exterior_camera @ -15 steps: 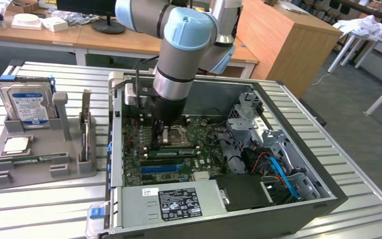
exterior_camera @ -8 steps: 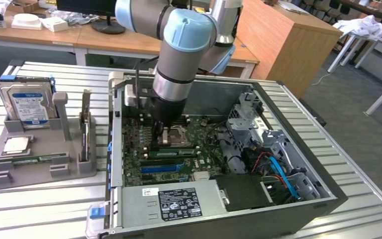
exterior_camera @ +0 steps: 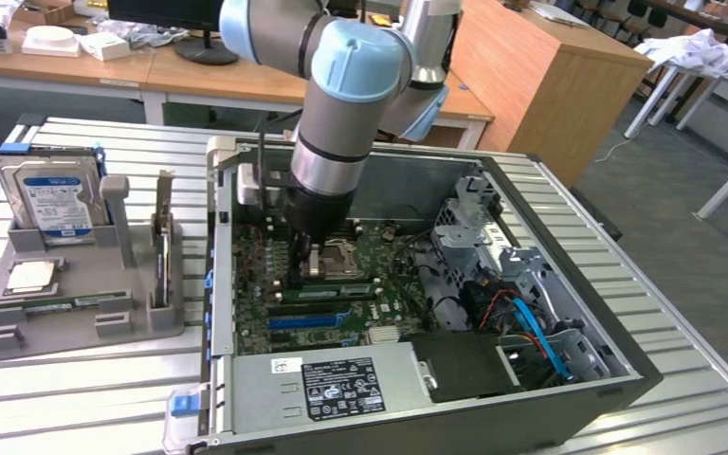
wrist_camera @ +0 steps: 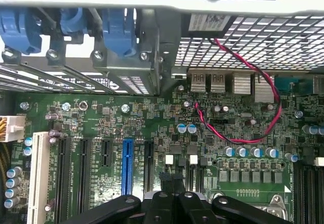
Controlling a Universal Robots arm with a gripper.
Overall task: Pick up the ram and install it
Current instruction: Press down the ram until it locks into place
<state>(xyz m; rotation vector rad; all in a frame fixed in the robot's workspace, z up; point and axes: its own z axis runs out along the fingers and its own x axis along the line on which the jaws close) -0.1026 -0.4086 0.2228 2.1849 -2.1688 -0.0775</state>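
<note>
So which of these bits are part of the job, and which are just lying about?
Job: shut jaws; memory stick beside them; green board; computer case.
Lying about: hard drive; square silver chip; grey rack holding both.

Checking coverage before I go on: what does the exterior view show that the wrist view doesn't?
Exterior alone: the arm reaching down into the open computer case, a grey holder with a hard drive, and the power supply. Wrist alone: a red-black cable. Both: a blue slot, the shut gripper, the green motherboard.
</note>
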